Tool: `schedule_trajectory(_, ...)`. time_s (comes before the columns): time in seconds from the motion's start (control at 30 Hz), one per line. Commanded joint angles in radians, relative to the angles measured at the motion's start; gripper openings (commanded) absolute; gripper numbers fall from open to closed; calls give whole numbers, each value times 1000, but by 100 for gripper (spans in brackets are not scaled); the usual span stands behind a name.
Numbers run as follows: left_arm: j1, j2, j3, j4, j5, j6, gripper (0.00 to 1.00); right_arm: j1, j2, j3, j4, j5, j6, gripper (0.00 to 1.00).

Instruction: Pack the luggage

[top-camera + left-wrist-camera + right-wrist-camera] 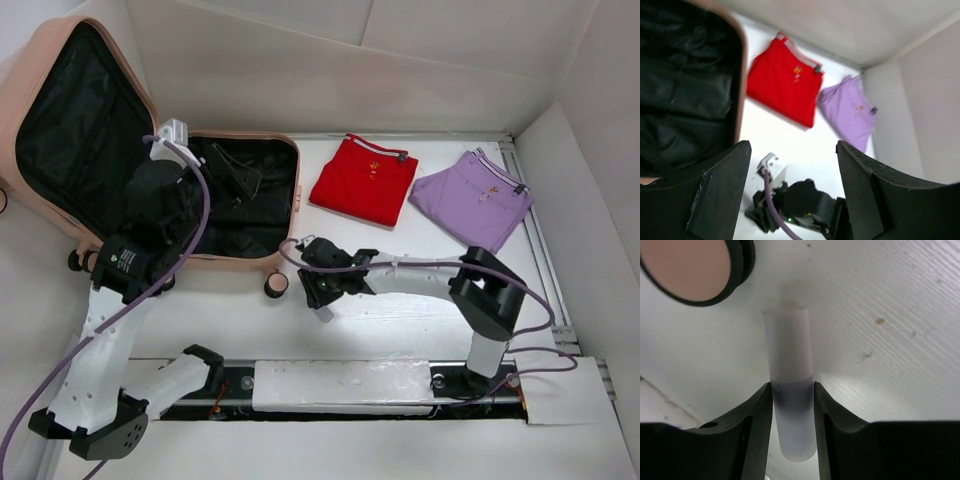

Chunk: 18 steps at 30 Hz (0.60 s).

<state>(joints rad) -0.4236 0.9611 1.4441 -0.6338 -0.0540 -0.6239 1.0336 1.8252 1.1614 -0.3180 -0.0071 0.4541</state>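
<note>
- Top view: bright, even overhead light; white table (400, 330) nearly blown out, shadows soft.
- Black lining of luggage (70, 120) v. dark, little detail.
- Left wrist view: motion blur thru-out; red garment (782, 82) & purple garment (850, 112) smeared; left fingers (715, 195) near-black.
- Right wrist view: table grain blurred by motion, glare patch rt of tube (790, 390); tube & right fingers (755, 435) fairly sharp.

White arm links (105, 335), black joints (490, 295), lilac cables (203, 215), black fingers (755, 435), perhaps a small green mark (117, 262).
</note>
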Motion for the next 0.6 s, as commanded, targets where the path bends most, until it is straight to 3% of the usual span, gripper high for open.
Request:
schedule_trajectory(0.0,3,28,125,59,54,18,66,-21,-145,70,-61,38,-6,8)
schedule_trajectory(0.13,3,70,203,79,65,29,66,-70,-251,205,-151,38,-31,8)
schedule_trajectory(0.23,3,70,193,102,56,18,66,-118,-251,312,-127,-51,-52,10)
schedule_trajectory(0.37,3,47,142,144,65,-28,66,-188,-91,501,5,-157,-43,10)
schedule_trajectory(0.57,3,22,38,177,138,-76,66,-251,303,829,129,-235,118,10)
